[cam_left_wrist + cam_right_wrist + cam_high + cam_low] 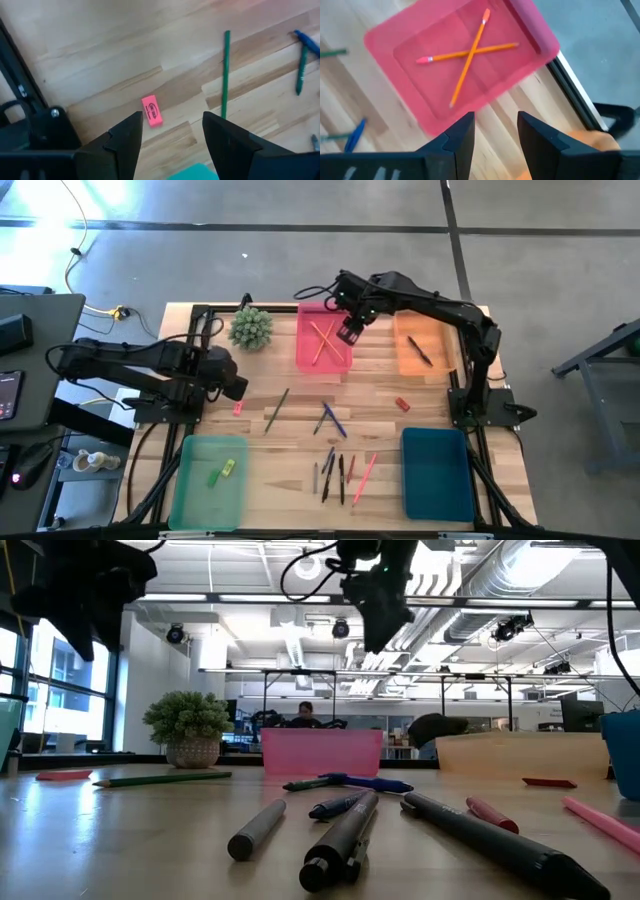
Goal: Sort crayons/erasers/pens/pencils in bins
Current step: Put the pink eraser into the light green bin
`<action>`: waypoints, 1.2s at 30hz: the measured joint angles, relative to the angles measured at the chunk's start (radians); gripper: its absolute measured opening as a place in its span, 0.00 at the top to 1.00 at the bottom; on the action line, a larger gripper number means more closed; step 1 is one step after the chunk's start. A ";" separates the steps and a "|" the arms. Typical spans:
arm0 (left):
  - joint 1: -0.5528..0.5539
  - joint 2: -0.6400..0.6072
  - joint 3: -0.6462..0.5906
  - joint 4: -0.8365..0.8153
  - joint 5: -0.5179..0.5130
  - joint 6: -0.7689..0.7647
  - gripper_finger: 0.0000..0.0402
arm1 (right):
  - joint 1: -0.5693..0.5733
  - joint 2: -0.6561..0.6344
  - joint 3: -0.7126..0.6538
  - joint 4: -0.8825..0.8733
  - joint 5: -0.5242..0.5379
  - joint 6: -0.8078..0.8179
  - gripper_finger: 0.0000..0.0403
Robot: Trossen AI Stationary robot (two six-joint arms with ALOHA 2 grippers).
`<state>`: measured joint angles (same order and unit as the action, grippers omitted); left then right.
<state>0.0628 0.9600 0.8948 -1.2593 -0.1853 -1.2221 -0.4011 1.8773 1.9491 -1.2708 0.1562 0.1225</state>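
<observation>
High view looks straight down on the desk [300,470]; low view looks level across it; both share the pink bin [324,340].

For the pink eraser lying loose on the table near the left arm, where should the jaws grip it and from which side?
The pink eraser lies flat on bare wood, apart from the green pencil. It is a short block, so I would come straight down from above and close the jaws across its narrow width, at mid-length. The left gripper hangs open above it, nearly lined up.

table [300,380]: wood | on it: bins [324,337], pens [335,475], erasers [402,404], plant [250,327]
</observation>
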 joint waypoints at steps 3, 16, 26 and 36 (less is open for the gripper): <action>0.000 0.036 0.000 -0.001 0.005 -0.044 0.51 | 0.003 -0.022 0.000 -0.046 0.000 -0.032 0.65; -0.109 0.143 -0.204 0.147 0.119 -0.354 0.51 | 0.003 -0.046 0.000 -0.166 0.001 -0.180 0.65; -0.148 0.164 -0.295 0.295 0.097 -0.399 0.51 | 0.003 -0.049 0.000 -0.169 0.002 -0.213 0.65; -0.144 0.291 -0.358 0.435 0.087 -0.398 0.51 | 0.003 -0.049 0.000 -0.171 0.001 -0.214 0.65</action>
<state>-0.0808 1.2513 0.5371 -0.8247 -0.0984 -1.6203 -0.3985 1.8282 1.9491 -1.4418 0.1576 -0.0910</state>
